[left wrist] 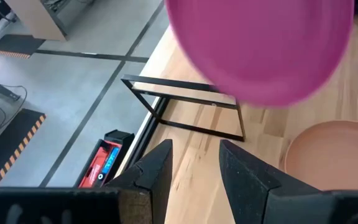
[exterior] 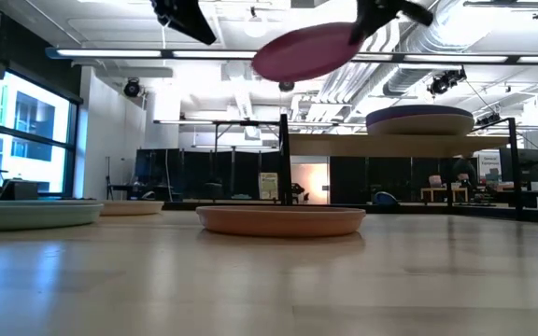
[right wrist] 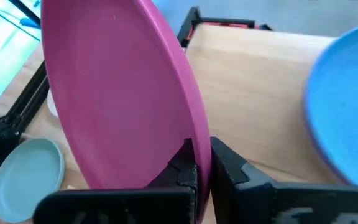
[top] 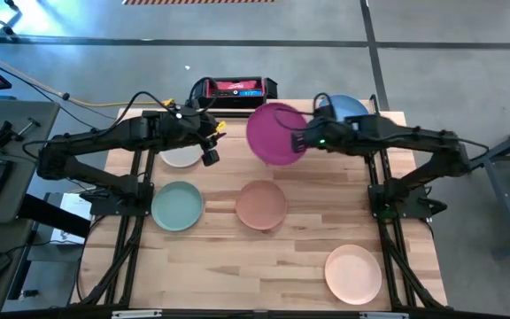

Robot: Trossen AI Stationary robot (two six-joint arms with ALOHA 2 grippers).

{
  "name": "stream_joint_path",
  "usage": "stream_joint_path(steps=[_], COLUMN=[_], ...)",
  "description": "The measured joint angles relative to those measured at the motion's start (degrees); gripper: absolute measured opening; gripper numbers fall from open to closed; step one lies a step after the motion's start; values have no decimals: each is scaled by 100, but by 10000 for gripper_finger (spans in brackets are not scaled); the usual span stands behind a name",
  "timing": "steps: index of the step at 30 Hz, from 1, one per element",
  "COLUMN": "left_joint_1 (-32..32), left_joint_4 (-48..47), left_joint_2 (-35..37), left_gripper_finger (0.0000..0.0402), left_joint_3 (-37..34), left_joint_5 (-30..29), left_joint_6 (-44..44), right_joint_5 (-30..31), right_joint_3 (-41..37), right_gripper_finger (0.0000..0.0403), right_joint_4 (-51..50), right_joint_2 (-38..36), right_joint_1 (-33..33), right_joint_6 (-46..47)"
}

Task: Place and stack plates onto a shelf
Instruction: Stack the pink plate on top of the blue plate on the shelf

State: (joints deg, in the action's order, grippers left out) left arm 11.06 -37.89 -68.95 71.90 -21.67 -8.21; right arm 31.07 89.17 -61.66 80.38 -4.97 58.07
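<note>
The purple plate (top: 277, 134) is a round, matte, shallow dish with a low rim, magenta-purple in colour, and it hangs in the air above the shelf's (top: 388, 120) near end at the back of the counter (top: 264, 266), tilted in the low view with one edge higher than the other. The right pincer (top: 303, 140) is clamped on its rim, the two dark fingers (right wrist: 191, 167) pinching the plate's edge between them in the right wrist view, with the right arm stretched across from the right side over the shelf. On the shelf lies the blue plate (top: 343, 108), partly hidden under that arm; in the low view it seems to rest on another, paler plate. On the counter itself lie the white plate (top: 181, 157) under the left arm, the mint plate (top: 177, 206), the terracotta plate (top: 261, 204) in the middle, and the peach plate (top: 353, 274) near the front right corner. The left pincer (top: 210, 155) hovers just beside the purple plate, its fingers (left wrist: 157, 171) standing apart with nothing between them.
</note>
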Motion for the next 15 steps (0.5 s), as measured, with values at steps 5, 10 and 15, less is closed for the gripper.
stream_joint_path(steps=[5,10,15], left_joint_1=[127,253,363], left_joint_4=[-11,-82,-146], left_joint_2=[0,0,0], left_gripper_finger=[120,119,120], left_joint_3=[-2,-2,-2], left_joint_5=[3,4,10], left_joint_6=[2,2,2], right_joint_5=[219,418,602], right_joint_3=[0,0,0], right_gripper_finger=[0,0,0], right_joint_4=[-510,-991,-1564], right_joint_2=[-490,-918,-1312], right_joint_1=[-136,-279,-450], right_joint_6=[-1,-1,2])
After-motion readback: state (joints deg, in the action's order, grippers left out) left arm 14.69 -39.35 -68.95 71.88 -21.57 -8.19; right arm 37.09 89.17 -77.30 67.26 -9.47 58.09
